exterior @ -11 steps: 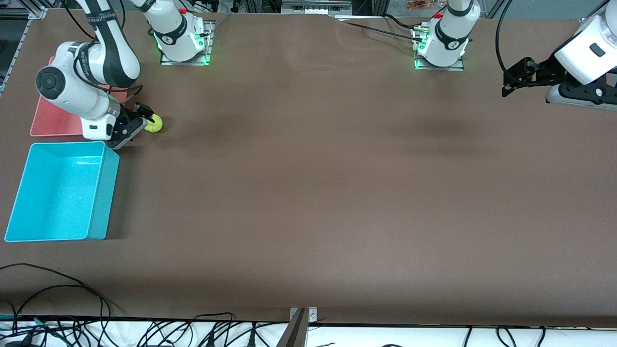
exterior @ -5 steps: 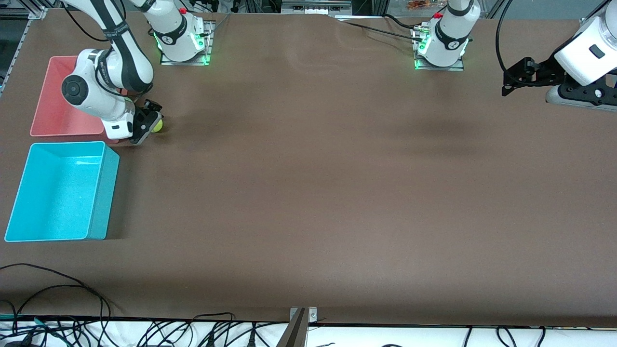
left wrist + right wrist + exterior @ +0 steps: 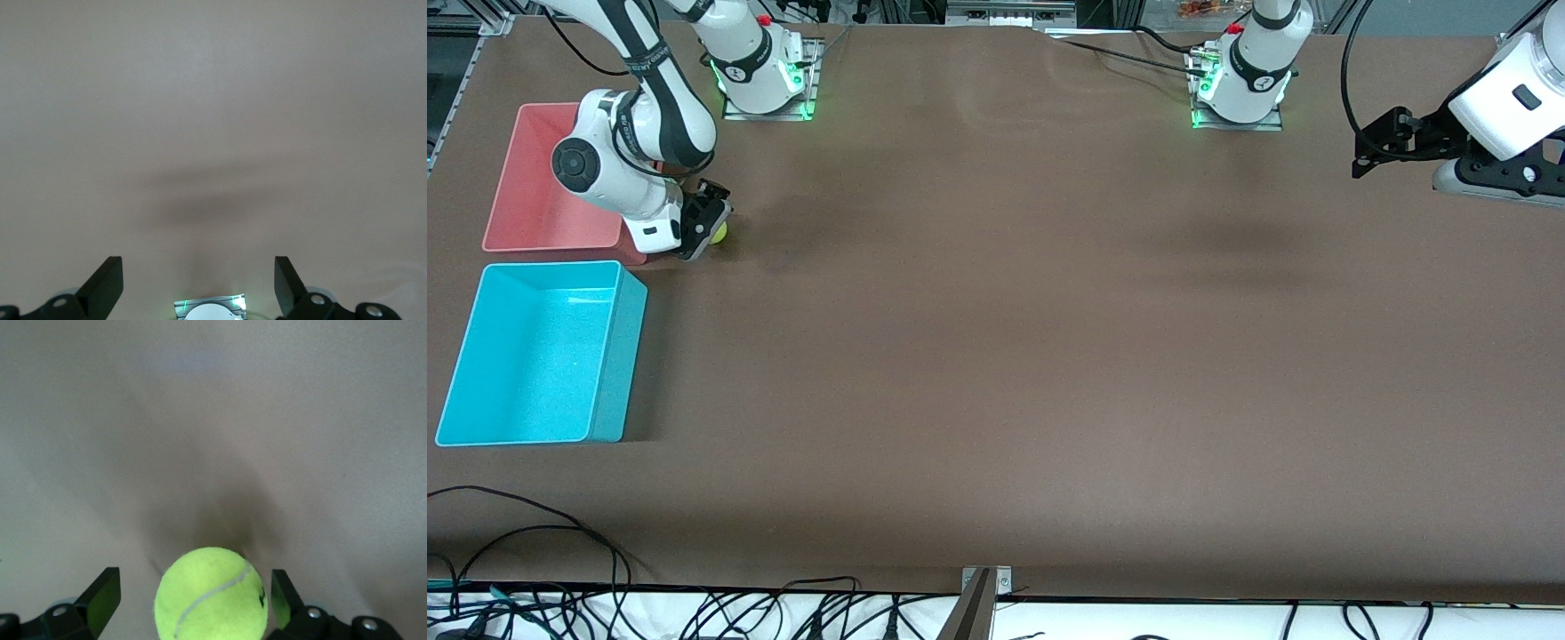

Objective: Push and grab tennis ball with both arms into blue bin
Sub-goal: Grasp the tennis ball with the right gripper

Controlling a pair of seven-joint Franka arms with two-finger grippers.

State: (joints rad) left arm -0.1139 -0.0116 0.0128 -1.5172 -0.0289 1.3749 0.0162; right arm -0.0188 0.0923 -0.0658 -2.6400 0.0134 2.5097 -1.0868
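Your bright cyan-blue rectangular plastic tub sits at the right arm's end of the table, nearer the front camera than the pink-red plastic tub. Beside the pink-red tub, your right gripper is down at the small fuzzy yellow-green tennis ball on the brown table. In the right wrist view the ball lies between the spread fingers, a gap showing at one side; not clamped, by my reading. The blue tub lies nearer the front camera than the ball, so the carry runs that way. Your left gripper waits open over the table's left-arm end, well apart; the right arm is the nearer.
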